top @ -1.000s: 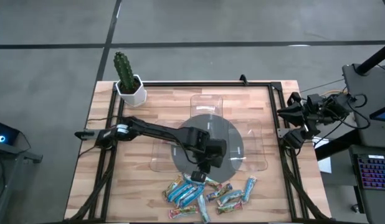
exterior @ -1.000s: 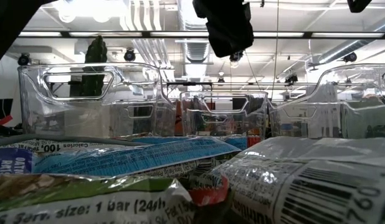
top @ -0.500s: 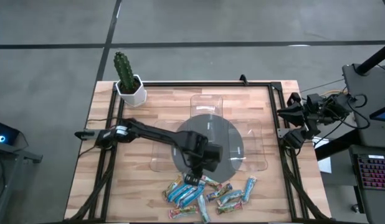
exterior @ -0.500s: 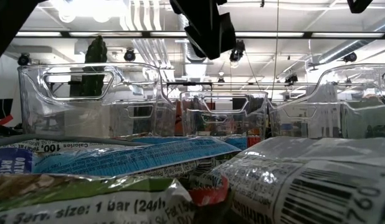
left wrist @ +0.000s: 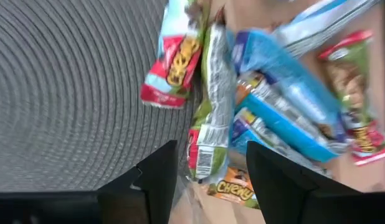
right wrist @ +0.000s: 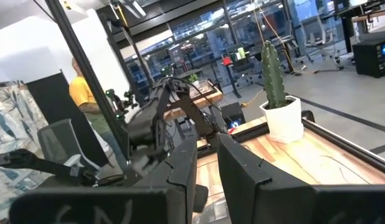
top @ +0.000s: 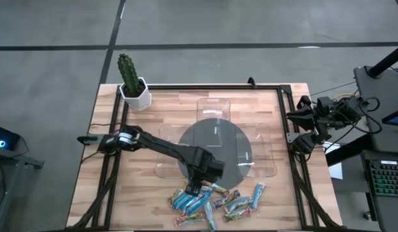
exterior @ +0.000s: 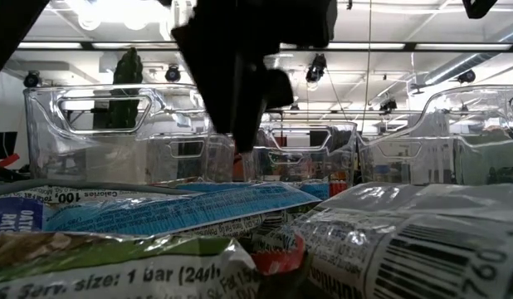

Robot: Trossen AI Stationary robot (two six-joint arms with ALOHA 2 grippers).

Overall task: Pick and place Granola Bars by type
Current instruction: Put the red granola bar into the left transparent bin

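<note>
High view, left to right: a cactus in a white pot [top: 130, 82] sits at the table's far left corner. The left arm reaches from the left edge across the wood table [top: 122, 193] w/ the left gripper [top: 194, 189] down over the near rim of a round grey mat [top: 215, 153], right at the far edge of the bar pile. Clear plastic trays [top: 263, 151] lie around the mat. The granola bars [top: 215, 201] are heaped near the table's front edge, center to right, mostly blue, some red-orange. The right arm is parked off the right side of the table, right gripper [top: 295, 129] near the frame. Left wrist view: left gripper fingers [left wrist: 156, 174] spread apart, a green-wrapped bar [left wrist: 210, 118] lying in line w/ the gap between them, a red bar [left wrist: 174, 62] partly on the mat, blue bars beside. Right wrist view: right gripper [right wrist: 208, 165] fingers apart w/ a narrow gap, holding nothing; a person in a yellow top [right wrist: 85, 93] stands in the room beyond.
</note>
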